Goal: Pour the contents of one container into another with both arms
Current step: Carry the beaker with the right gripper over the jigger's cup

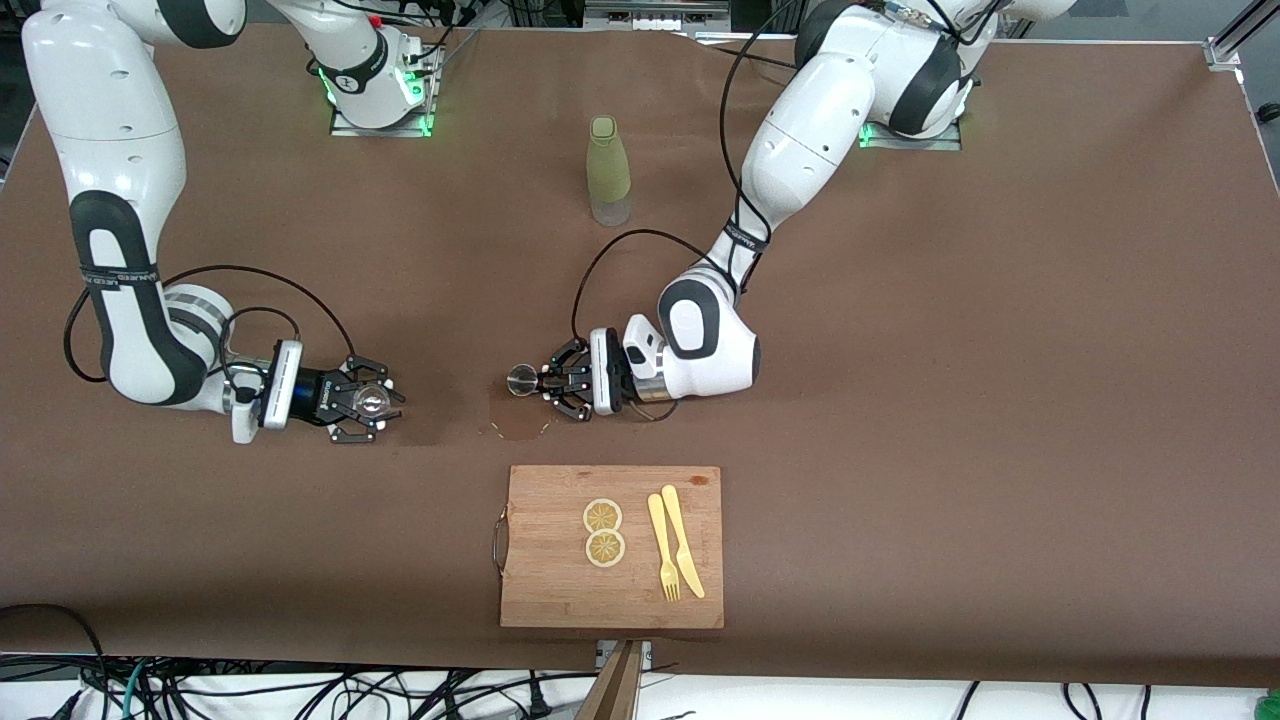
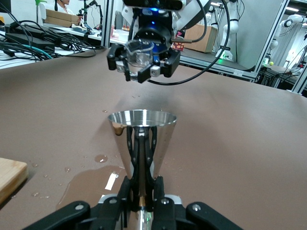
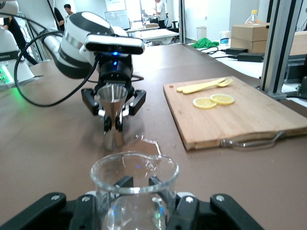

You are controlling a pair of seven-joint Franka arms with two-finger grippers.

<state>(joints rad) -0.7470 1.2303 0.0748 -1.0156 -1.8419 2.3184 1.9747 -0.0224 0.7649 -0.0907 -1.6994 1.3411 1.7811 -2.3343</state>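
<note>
Front view taken as the clock face, centred on the bench (image 1: 900,400). Left arm (image 1: 800,150) reached in from its base at about 1 o'clock; the left gripper (image 1: 545,383) sat near the centre, clenched on a steel jigger (image 1: 521,380) that stood upright with its wide mouth up, foot at or just above the bench surface. Left wrist view confirmed the fingers (image 2: 140,158) pinched on the jigger's (image 2: 142,139) narrow waist. Right arm (image 1: 120,200) came down from its base at about 11 o'clock; the right gripper (image 1: 368,402) was at 9 o'clock from the jigger, well apart from it, grasping a small clear glass beaker (image 1: 373,402) held upright. Right wrist view showed the beaker (image 3: 135,191) gripped low between the fingers, spout rim uppermost. A wet spill patch (image 1: 515,425) lay on the bench just at 6 o'clock of the jigger. A wooden cutting board (image 1: 545,590) lay at 6 o'clock, carrying two lemon slices (image 1: 603,531), a yellow fork (image 1: 663,550) and a yellow knife (image 1: 682,540). A green-tinted bottle (image 1: 608,170) stood upright at 12 o'clock, between the two bases.
</note>
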